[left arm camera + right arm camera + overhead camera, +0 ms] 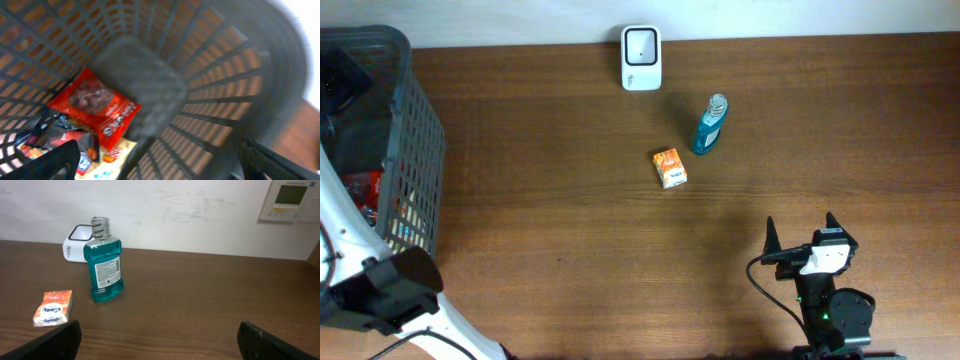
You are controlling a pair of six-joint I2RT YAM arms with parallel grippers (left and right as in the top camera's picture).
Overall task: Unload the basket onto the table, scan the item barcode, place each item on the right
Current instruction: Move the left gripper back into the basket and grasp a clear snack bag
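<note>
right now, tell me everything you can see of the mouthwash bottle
The mouthwash bottle is clear plastic holding teal liquid, with a clear ribbed cap and a white printed label. It stands upright on the wooden table, apart from the orange packet and the white scanner behind it.

Matt wood-grain table (570, 200), clear plastic bottle (105, 270), glossy packet (97, 107), plastic mesh basket (225, 85)
</note>
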